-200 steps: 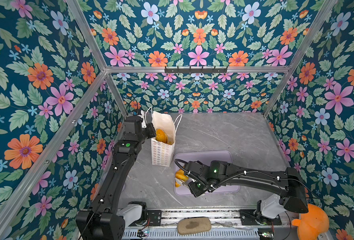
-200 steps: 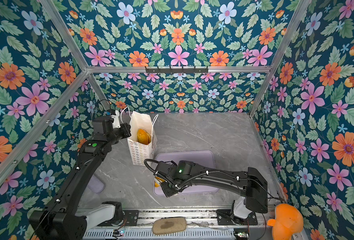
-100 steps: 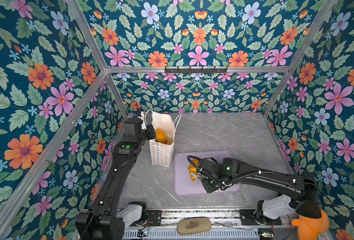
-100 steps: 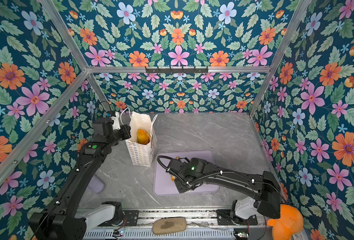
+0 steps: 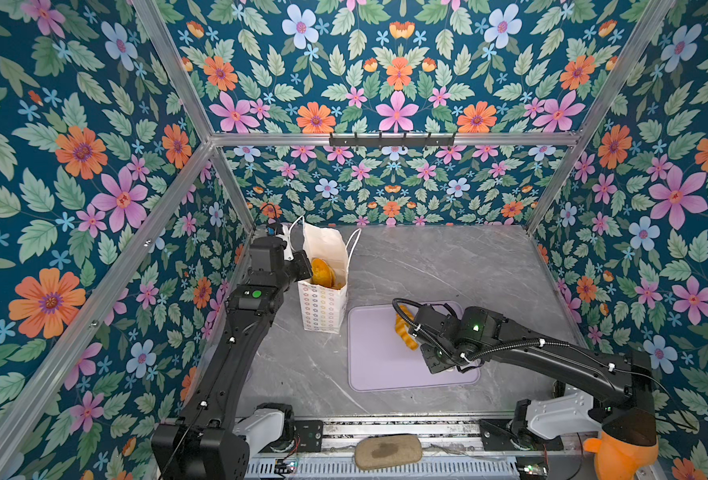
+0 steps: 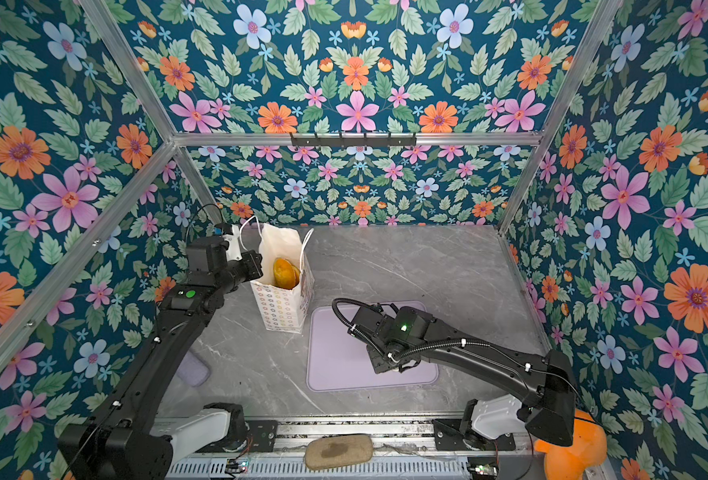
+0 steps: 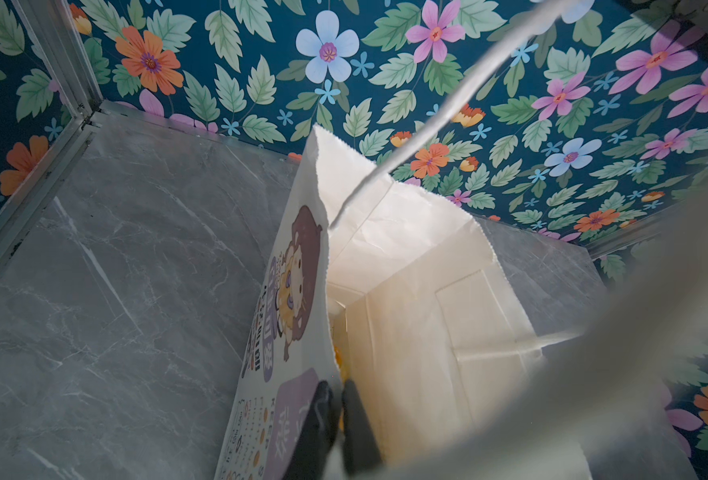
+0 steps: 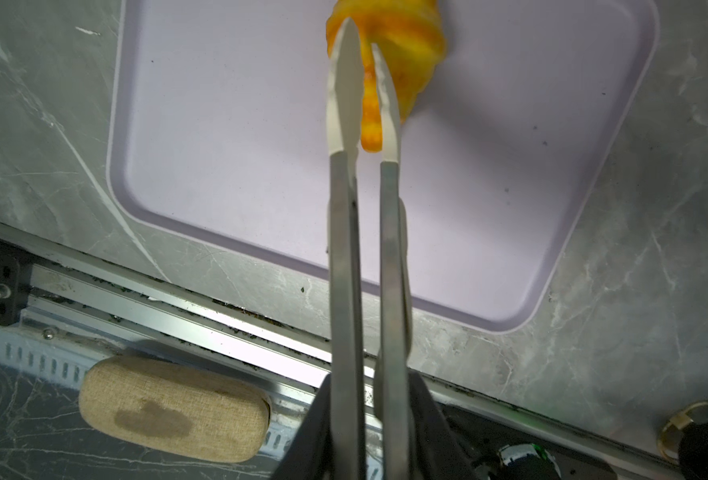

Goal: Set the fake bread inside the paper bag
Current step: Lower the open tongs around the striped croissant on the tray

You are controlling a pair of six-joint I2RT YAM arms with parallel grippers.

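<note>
**Bench (image 5: 447, 266) contents, placed against the paper bag, left to right**

1. Left tool (image 7: 337, 390): at the paper bag's left wall. The two black fingers are pressed together on the top edge of that wall, one outside and one inside, pinching the paper.
2. Paper bag (image 5: 323, 307) (image 6: 281, 307) (image 7: 406, 332): white, standing upright on the grey marbled bench with its mouth open. Small printed rings cover the front, a cartoon figure is on the pinched side, and the cord handles stand up.
3. Bagged bread (image 5: 322, 270) (image 6: 283, 270): golden-orange pieces inside the paper bag, showing below its rim. The number of pieces cannot be told.
4. Tray (image 5: 377, 365) (image 6: 335, 361) (image 8: 219, 145): a flat lilac tray just right of the paper bag.
5. Loose bread (image 5: 402, 332) (image 8: 410, 45): one ridged orange-yellow piece over the tray, right of the paper bag and well apart from it.
6. Right tool (image 8: 361, 35): right of the paper bag, over the tray. Its long white-tipped fingers stand narrowly apart with the thin end of the loose bread between them. Whether they squeeze it cannot be told.
7. Pad (image 5: 387, 452) (image 6: 339, 451) (image 8: 173, 409): a tan oval with a dark smudge, on the front rail to the right of the paper bag.
8. Plush (image 5: 618, 457) (image 6: 572, 449): orange, at the front corner farthest right of the paper bag.
</note>
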